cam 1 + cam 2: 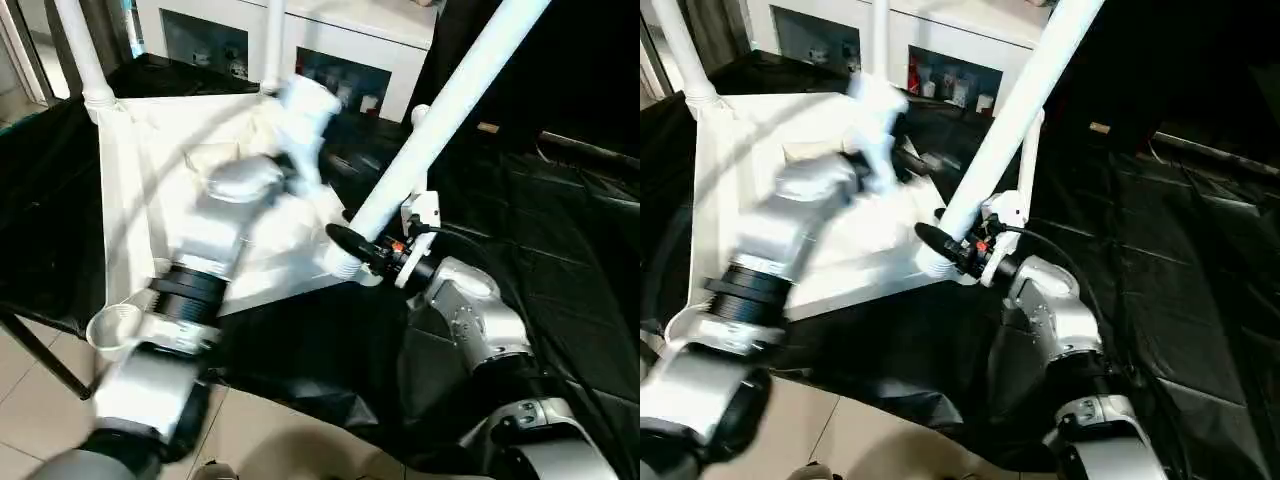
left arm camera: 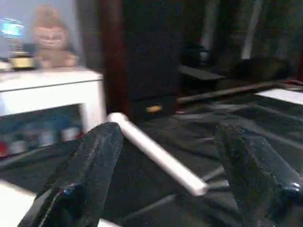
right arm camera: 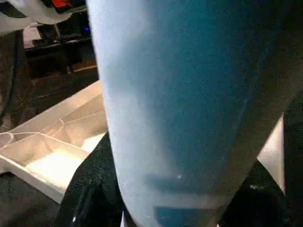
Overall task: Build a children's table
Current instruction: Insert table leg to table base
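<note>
Head views: tabletop lies upside down on black-covered desk, ribbed underside up. Two legs already stand in far corner sockets: one at far left corner, one further along the far edge. Right end effector is clamped on lower end of a third leg, which leans steeply up and to the right, its flared foot at the near right corner of the tabletop; not upright yet, so prob not seated. Near left corner socket is empty. Left arm w/ left end effector reaches over the tabletop toward the far side, blurred; it holds nothing.

Left wrist view: two black fingers spread wide apart, nothing between. Beyond them a fourth leg lies flat on the black cover, w/ a white cabinet behind.

Right wrist view: leg sits between the dark fingers, gripped; tabletop ribs just beside it.

Progress, my read: about half done. Left to do: seat the third leg, then fetch and fit the fourth.
</note>
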### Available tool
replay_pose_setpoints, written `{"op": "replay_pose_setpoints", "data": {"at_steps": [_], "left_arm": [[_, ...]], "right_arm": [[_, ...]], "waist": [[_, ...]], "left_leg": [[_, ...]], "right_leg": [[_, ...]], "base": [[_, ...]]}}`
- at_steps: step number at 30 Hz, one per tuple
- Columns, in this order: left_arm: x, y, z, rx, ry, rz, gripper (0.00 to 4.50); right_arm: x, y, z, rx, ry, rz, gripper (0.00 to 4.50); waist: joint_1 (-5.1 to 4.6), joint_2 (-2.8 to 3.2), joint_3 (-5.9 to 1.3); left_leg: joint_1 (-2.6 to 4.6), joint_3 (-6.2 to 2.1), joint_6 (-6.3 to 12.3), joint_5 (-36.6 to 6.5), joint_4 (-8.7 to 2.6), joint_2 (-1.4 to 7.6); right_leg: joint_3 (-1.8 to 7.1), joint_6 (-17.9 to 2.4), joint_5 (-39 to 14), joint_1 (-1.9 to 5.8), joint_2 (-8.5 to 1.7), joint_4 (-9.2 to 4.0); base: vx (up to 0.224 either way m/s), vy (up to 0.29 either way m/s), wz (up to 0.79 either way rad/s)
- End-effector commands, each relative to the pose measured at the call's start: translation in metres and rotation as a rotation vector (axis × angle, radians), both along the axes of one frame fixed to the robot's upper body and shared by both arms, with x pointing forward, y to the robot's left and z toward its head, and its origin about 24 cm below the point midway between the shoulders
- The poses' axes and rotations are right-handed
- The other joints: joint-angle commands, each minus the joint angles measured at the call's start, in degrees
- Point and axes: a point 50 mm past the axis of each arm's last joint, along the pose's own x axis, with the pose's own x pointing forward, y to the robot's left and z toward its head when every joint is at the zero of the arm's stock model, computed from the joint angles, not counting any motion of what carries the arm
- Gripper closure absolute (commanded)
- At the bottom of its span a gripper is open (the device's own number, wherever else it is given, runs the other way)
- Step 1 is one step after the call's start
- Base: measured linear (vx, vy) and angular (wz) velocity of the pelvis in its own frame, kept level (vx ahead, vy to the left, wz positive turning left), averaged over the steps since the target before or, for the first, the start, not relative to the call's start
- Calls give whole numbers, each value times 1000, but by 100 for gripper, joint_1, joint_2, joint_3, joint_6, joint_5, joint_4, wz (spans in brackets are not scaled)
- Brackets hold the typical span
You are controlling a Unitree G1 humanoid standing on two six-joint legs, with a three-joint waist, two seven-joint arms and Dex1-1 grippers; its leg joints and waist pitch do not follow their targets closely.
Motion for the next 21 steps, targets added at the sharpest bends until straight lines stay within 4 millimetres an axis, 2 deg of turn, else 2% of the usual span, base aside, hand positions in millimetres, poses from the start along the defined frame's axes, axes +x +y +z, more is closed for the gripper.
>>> {"op": "replay_pose_setpoints", "data": {"at_steps": [1, 4, 5, 6, 7, 8, 9, 10, 11, 12, 13, 14, 15, 17, 18, 21], "left_arm": [[1, 0, 0, 34, -8, 6, 88], [0, 5, -16, 119, 52, -12, 88], [-2, 3, -28, 163, 117, -46, 88], [-9, -1, -46, 210, 220, -115, 88], [-9, -1, -46, 210, 220, -115, 88], [-20, -9, -66, 252, 304, -213, 88], [-25, -13, -73, 268, 331, -252, 88], [-28, -15, -78, 279, 347, -275, 88], [-31, -17, -86, 305, 364, -291, 88], [-33, -18, -92, 328, 379, -298, 88], [-33, -18, -94, 333, 383, -300, 88], [-35, -18, -104, 369, 419, -302, 88], [-35, -17, -110, 387, 441, -283, 88], [-35, -16, -113, 401, 457, -265, 105], [-33, -14, -115, 409, 468, -235, 105], [-32, -4, -120, 459, 511, -185, 134]], "right_arm": [[8, -13, 7, -19, -23, -64, 260], [17, -27, 8, -69, -19, -161, 260], [20, -34, 7, -93, -12, -210, 260], [23, -42, 6, -117, -4, -266, 260], [23, -42, 6, -117, -4, -266, 260], [24, -48, 7, -132, -4, -299, 260], [25, -51, 7, -136, -4, -309, 260], [25, -52, 7, -138, -3, -315, 260], [25, -54, 8, -139, -4, -318, 260], [25, -54, 8, -140, -4, -318, 260], [25, -54, 8, -140, -4, -318, 260], [25, -55, 8, -142, -6, -320, 260], [24, -56, 8, -144, -8, -320, 260], [24, -56, 7, -146, -9, -322, 260], [23, -56, 7, -148, -9, -323, 260], [21, -54, 3, -155, -3, -311, 260]], "waist": [[9, 83, -446], [17, 91, -431], [26, 98, -429], [23, 88, -426], [24, 84, -422], [33, 99, -424], [31, 99, -429], [33, 111, -438], [35, 143, -445], [20, 112, -451], [19, 117, -452], [17, 126, -448], [3, 149, -421], [-10, 133, -416], [-17, 146, -423], [-31, 157, -427]], "left_leg": [[27, -2, 247, -173, -301, 142], [42, 14, 160, -230, -305, 131], [56, 15, 123, -253, -309, 143], [47, 18, 77, -250, -311, 138], [28, 23, 43, -245, -309, 120], [43, 28, 43, -278, -309, 125], [16, 22, 46, -265, -305, 124], [23, 24, 64, -268, -305, 126], [17, 20, 69, -268, -301, 123], [3, 22, 97, -301, -295, 122], [-2, 19, 117, -341, -294, 122], [-3, 15, 116, -378, -294, 125], [-9, 12, 99, -540, -309, 122], [-4, 9, 56, -704, -310, 115], [-5, 4, 46, -709, -307, 116], [-3, -5, 52, -678, -306, 121]], "right_leg": [[338, -1100, -43, 422, -406, -272], [341, -1089, -245, 403, -399, -291], [345, -1084, -287, 395, -418, -287], [348, -1073, -343, 397, -415, -282], [350, -1059, -384, 405, -405, -281], [356, -1048, -396, 400, -409, -288], [357, -1053, -361, 417, -414, -281], [360, -1066, -292, 414, -413, -275], [359, -1078, -239, 419, -414, -271], [356, -1083, -187, 427, -404, -275], [355, -1084, -189, 428, -405, -287], [356, -1086, -218, 428, -410, -287], [351, -1041, -449, 423, -407, -328], [345, -919, -855, 427, -408, -371], [347, -863, -965, 424, -408, -373], [342, -856, -944, 409, -403, -370]], "base": [[0, 0, 0], [0, 0, 0], [0, 0, 0], [0, 0, 0], [0, 0, 0], [0, 0, 0], [0, 0, 0], [0, 0, 0], [0, 0, 0], [0, 0, 0], [0, 0, 0], [0, 0, 0], [0, 0, 0], [0, 0, 0], [0, 0, 0], [0, 0, 0]]}}
